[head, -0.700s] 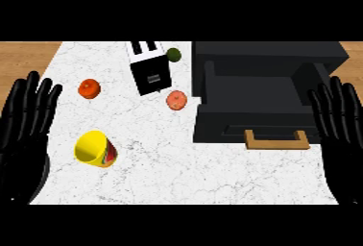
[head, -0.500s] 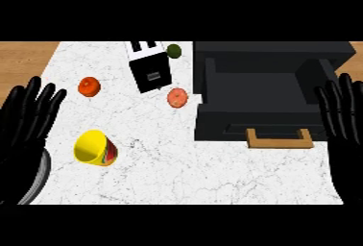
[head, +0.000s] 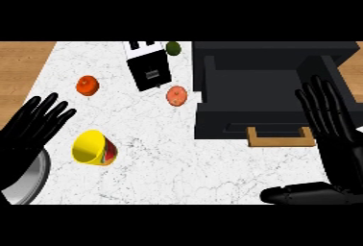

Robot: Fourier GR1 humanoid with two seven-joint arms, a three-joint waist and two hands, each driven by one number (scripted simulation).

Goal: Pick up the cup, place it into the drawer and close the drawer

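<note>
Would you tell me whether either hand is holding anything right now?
Nothing is held: the left hand and right hand are both open, apart from the cup.

Yellow cup upright on counter, beside open left hand; drawer open.

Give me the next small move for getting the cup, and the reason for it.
Probably bring the left hand right and slightly down toward the yellow cup and start curling round it. The cup stands upright on the counter, untouched, just beside that open hand, while the right hand is over by the open drawer.
</note>
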